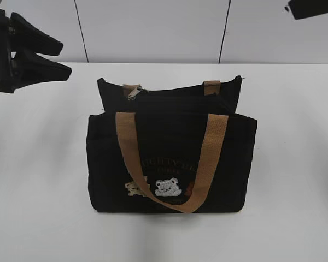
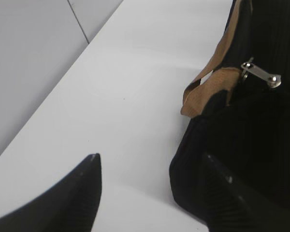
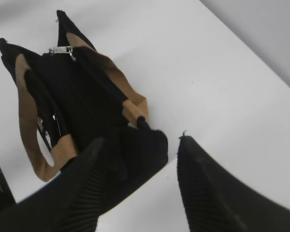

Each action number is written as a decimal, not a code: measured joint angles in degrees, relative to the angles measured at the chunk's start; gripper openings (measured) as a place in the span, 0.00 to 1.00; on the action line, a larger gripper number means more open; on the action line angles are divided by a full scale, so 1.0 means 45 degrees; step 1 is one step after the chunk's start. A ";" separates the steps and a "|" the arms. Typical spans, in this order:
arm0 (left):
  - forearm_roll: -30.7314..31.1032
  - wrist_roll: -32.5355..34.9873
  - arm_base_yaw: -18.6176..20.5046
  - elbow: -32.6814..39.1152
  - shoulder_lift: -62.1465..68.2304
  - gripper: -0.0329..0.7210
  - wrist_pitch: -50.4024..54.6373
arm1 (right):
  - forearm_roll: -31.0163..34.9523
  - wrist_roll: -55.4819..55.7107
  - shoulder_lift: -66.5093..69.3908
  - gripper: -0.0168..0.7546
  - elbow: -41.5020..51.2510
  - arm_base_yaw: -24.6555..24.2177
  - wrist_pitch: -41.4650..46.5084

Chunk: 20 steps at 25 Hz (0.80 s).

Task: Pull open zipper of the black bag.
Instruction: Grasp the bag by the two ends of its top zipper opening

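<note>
Watching the exterior view, I am seeing the black bag (image 1: 172, 158) standing mid-table, its zipper (image 1: 175, 97) shut along the top with the pull tab (image 1: 134, 92) at the left end. My left gripper (image 1: 63, 57) is hovering up left, jaws parted, holding nothing.

In the left wrist view, the tab is lying flat just right of the tan strap loop (image 2: 208, 89); I judge I should be descending squarely over it and pinching the tab alone.

In the right wrist view, my right gripper (image 3: 140, 154) is hanging released above the bag's near end, well placed to brace it.
</note>
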 joint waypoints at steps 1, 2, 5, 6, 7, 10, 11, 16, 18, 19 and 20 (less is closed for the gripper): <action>-0.0480 0.0710 0.0000 0.0000 0.0289 0.68 0.0033 | 0.0290 -0.0733 0.0421 0.49 -0.0284 0.0000 0.0000; -0.0970 0.1362 0.0000 0.0000 0.0554 0.68 0.0142 | 0.0634 -0.1466 0.0825 0.49 -0.0549 0.0032 -0.0003; -0.1487 0.2570 0.0000 -0.0164 0.1224 0.67 0.0793 | 0.1346 -0.3053 0.1933 0.49 -0.1274 0.0477 -0.0037; -0.1519 0.2712 0.0000 -0.0332 0.1493 0.67 0.1171 | 0.1610 -0.3237 0.2331 0.49 -0.1509 0.0753 -0.0037; -0.1536 0.2795 0.0000 -0.0525 0.1803 0.67 0.1547 | 0.1919 -0.3318 0.2670 0.49 -0.1806 0.1039 -0.0054; -0.1570 0.2909 0.0000 -0.1133 0.2449 0.67 0.2407 | 0.2859 -0.3295 0.3826 0.49 -0.2744 0.1744 -0.0068; -0.1581 0.2942 0.0000 -0.1343 0.2633 0.67 0.2627 | 0.3118 -0.3278 0.4205 0.49 -0.3088 0.1946 -0.0068; -0.1569 0.2957 -0.0149 -0.1756 0.2964 0.67 0.3479 | 0.3650 -0.3251 0.5745 0.49 -0.4410 0.2813 -0.0078; -0.1530 0.2957 -0.0392 -0.1766 0.2964 0.67 0.3418 | 0.3663 -0.3251 0.6253 0.49 -0.4717 0.3198 -0.0078; -0.1477 0.2957 -0.0573 -0.1766 0.2964 0.67 0.3325 | 0.3674 -0.3251 0.6507 0.49 -0.4837 0.3343 -0.0078; -0.1409 0.2957 -0.0730 -0.1766 0.2976 0.67 0.3164 | 0.3677 -0.3251 0.6729 0.49 -0.4918 0.3494 -0.0078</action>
